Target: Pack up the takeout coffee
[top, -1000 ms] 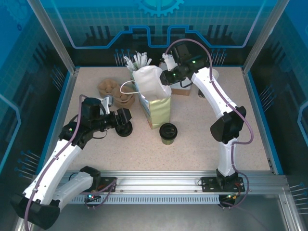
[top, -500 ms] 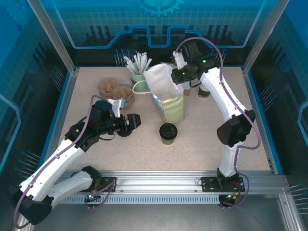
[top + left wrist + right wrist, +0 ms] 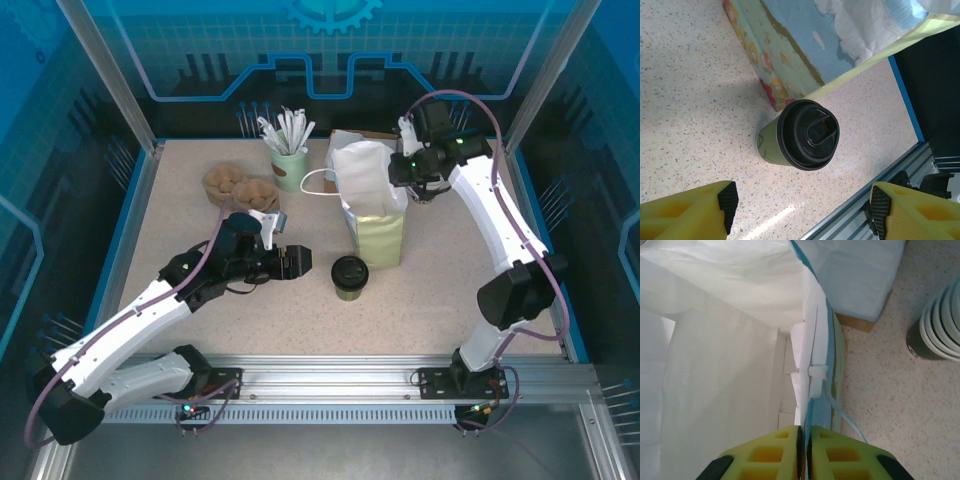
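Black-lidded cup beside the bag: left gripper, spread wide, should straddle its green sides squarely; right gripper, apparently pinching the bag's rim, steadies it.

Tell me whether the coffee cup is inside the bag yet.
No, the coffee cup stands on the table beside the bag.

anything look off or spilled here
Nothing stands out. The coffee cup stands upright, lid on, no spill. The bag stands beside it, its rim pinched by the right gripper; the left gripper is open.
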Controlling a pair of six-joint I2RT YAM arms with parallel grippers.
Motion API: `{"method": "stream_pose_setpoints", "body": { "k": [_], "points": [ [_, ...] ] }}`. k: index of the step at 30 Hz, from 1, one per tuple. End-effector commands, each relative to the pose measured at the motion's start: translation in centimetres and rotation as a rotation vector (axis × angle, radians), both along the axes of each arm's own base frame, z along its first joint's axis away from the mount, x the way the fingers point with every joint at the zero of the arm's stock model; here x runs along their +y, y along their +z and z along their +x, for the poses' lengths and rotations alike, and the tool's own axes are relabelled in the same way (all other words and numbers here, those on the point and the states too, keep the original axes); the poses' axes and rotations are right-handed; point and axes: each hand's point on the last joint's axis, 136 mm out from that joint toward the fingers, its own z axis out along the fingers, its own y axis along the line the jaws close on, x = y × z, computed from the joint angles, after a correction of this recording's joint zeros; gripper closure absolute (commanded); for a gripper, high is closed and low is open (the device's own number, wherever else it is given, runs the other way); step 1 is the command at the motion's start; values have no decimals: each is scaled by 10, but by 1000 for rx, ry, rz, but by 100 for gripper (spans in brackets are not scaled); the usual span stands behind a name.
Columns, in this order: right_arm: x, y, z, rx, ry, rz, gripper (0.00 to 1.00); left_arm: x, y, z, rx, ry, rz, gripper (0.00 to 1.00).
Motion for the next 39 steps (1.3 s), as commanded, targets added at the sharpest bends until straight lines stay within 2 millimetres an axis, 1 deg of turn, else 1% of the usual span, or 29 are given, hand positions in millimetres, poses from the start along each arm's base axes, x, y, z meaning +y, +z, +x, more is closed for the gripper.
{"method": "stream_pose_setpoints", "body": {
  "k": [1, 6, 8, 11, 16, 18, 21, 23, 27, 29, 33, 39],
  "points": [
    [-17, 12, -14, -15, -72, 21, 88, -8, 22, 8, -84, -3, -19, 28],
    [-35, 10, -33, 15, -136, 32, 87, -19, 17, 10, -77, -19, 7, 28],
    [-44, 8, -41, 33, -175, 36, 87, -24, 15, 10, -82, -24, 25, 27],
    [-52, 2, -50, 58, -218, 71, 86, -36, 11, 10, -101, -48, 59, 26],
    [-63, -6, -64, 73, -269, 112, 78, -54, -4, 11, -134, -84, 142, 20],
    [-66, -6, -69, 75, -281, 129, 75, -61, -12, 10, -144, -102, 186, 19],
    [-72, -4, -74, 72, -297, 143, 66, -72, -23, 12, -155, -127, 255, 17],
    [-76, -2, -77, 67, -302, 147, 61, -80, -31, 13, -162, -145, 304, 14],
    [-78, 3, -82, 56, -297, 165, 57, -91, -47, 16, -157, -167, 381, 7],
    [-80, 5, -84, 54, -292, 158, 54, -96, -51, 17, -156, -175, 401, 2],
    [-86, 11, -89, 46, -297, 146, 49, -102, -59, 18, -151, -192, 440, 1],
    [-95, 21, -93, 25, -307, 148, 46, -102, -70, 20, -129, -192, 521, 3]
  ]
}}
